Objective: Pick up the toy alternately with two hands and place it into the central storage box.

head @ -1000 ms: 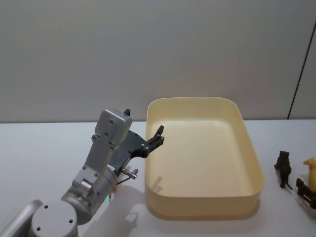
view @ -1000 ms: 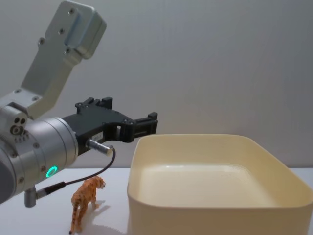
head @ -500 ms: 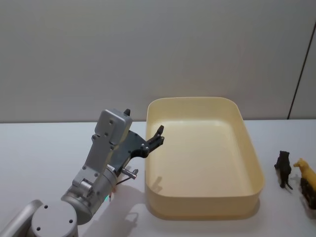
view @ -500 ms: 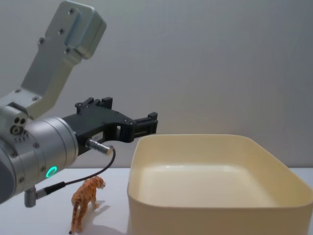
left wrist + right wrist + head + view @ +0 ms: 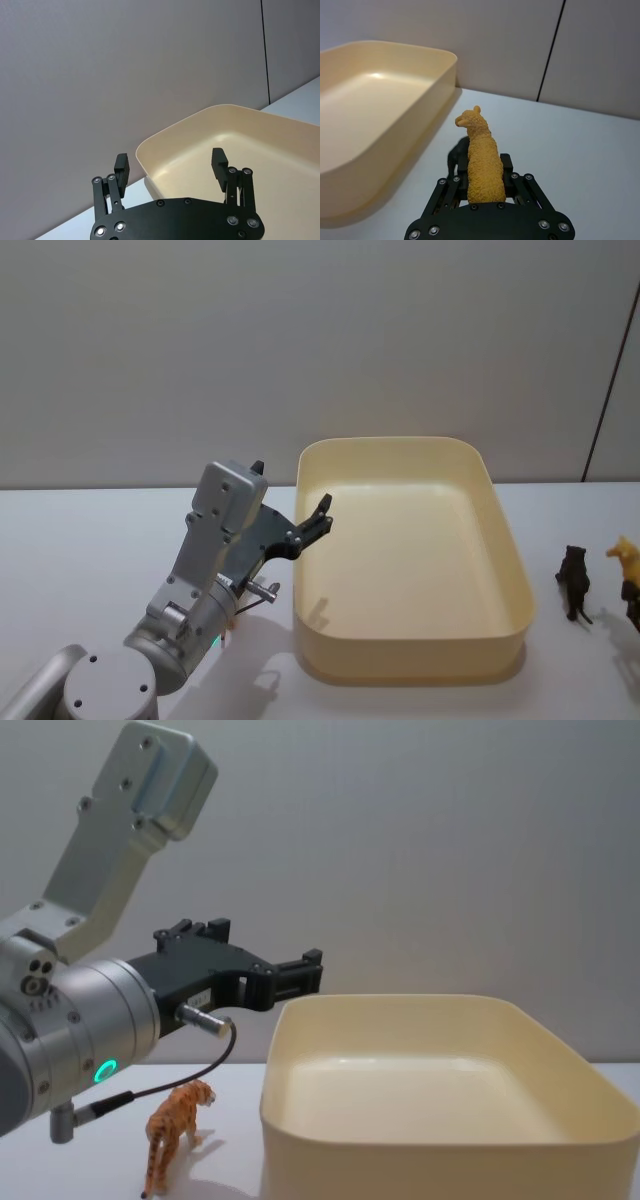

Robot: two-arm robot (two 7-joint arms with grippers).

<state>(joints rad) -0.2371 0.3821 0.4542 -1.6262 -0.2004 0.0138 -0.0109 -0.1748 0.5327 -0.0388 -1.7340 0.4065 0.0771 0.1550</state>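
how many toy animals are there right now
3. An orange tiger stands left of the storage box, a dark figure stands right of it, and a yellow llama is held in the right gripper. Others may be hidden.

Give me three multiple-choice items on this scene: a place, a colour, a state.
1. Where does the tiger toy stand? A) on the table, left of the storage box B) inside it C) on its rim
2. What colour is the llama toy in the right gripper? A) black B) green C) yellow
3. How is the left gripper? A) shut on a toy B) open, empty C) shut, empty
Answers: 1 A, it stands beside the box's left wall; 2 C, its body is yellow; 3 B, its jaws stand apart, bare.
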